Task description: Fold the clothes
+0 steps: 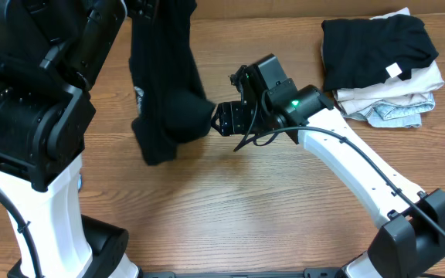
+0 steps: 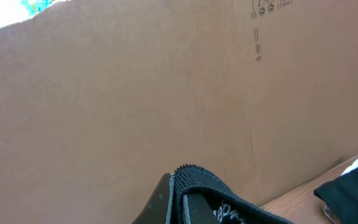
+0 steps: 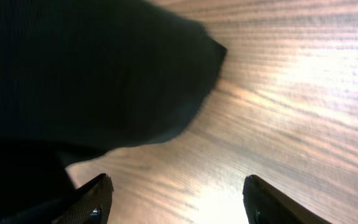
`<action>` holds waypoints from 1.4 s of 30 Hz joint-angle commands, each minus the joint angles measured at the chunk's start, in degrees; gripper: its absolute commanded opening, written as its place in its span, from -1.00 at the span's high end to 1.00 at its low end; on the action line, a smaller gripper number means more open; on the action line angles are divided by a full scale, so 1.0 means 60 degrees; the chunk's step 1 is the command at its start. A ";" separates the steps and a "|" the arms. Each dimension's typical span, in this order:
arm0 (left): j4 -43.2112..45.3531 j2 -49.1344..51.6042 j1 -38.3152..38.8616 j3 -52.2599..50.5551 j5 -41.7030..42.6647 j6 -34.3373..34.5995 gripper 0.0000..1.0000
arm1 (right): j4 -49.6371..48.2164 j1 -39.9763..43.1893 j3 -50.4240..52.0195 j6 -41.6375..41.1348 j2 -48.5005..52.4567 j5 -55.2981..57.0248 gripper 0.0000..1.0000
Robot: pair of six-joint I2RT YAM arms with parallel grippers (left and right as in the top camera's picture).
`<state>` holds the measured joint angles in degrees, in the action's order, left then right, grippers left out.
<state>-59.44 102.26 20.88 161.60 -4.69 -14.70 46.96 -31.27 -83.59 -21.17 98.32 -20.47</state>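
Observation:
A large black T-shirt (image 1: pixel 164 85) hangs from above at the back left, its lower end above the wooden table. My left gripper (image 2: pixel 182 199) is shut on the shirt's ribbed collar (image 2: pixel 194 175), held high in front of a cardboard wall. My right gripper (image 1: pixel 221 120) is open low over the table, just right of the shirt's hanging end. In the right wrist view its fingers (image 3: pixel 176 199) are spread wide with bare wood between them, and the black cloth (image 3: pixel 92 74) lies just ahead of them and to the left.
A stack of folded clothes (image 1: pixel 381 66) sits at the back right: a black garment on top, white and light blue ones beneath. A cardboard wall (image 2: pixel 166 81) stands behind the table. The raised left arm fills the left side.

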 commanded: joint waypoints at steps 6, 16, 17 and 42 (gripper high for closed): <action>0.0313 -0.0007 -0.0040 0.0095 0.0481 0.0240 0.92 | -0.2167 -0.0291 0.0994 0.0069 0.0033 0.0845 -0.42; 0.0423 -0.0310 -0.0040 0.0095 0.0692 0.0244 0.91 | -0.3428 -0.0299 0.1064 0.0248 0.0721 0.1905 -0.41; 0.0455 -0.0346 -0.0040 0.0095 0.0681 0.0240 0.92 | -0.3428 -0.0324 0.1064 0.0259 0.0878 0.1905 -0.41; 0.0091 -0.0586 -0.0040 0.0095 0.0233 0.0277 0.91 | -0.4142 -0.0641 0.0998 0.0776 0.0627 0.2193 0.92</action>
<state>-59.09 100.71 20.88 161.60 -1.50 -13.82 20.18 -36.23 -77.12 -16.51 106.24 -7.46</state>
